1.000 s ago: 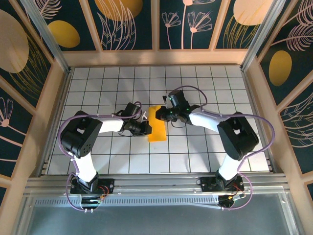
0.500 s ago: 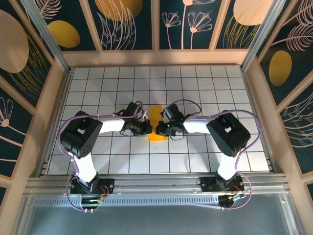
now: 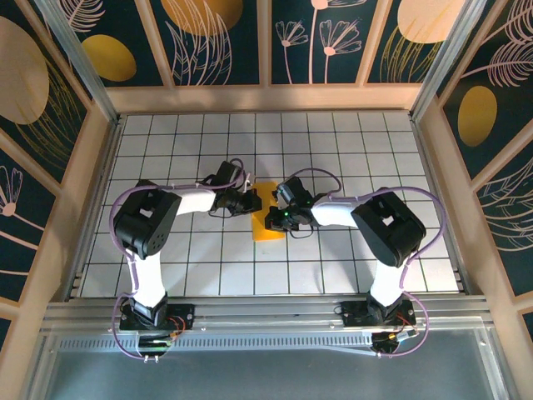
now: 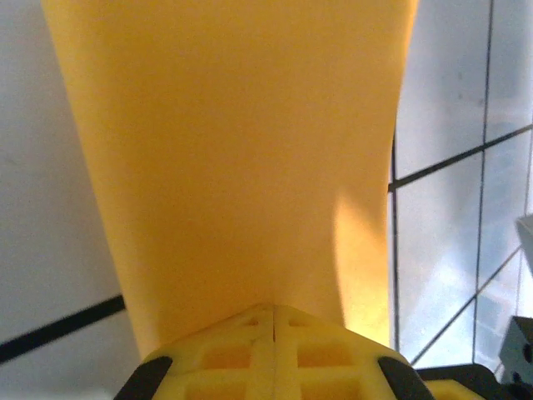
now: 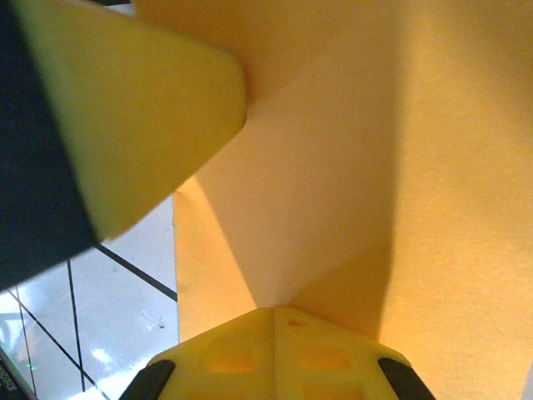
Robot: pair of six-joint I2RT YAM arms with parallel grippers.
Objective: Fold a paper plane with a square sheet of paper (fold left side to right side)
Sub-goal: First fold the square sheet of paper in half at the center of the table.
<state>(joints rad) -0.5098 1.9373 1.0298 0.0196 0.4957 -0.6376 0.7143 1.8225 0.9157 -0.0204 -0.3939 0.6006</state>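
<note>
Both closed — left gripper [image 3: 251, 202], right gripper [image 3: 269, 222] — tips on folded paper [image 3: 267, 234]

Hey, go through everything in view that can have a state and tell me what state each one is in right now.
paper: folded into a narrow strip, lying on the table.
left end effector: shut, tip at the paper's left edge.
right end effector: shut, tip on the paper, by a diagonal crease.
</note>
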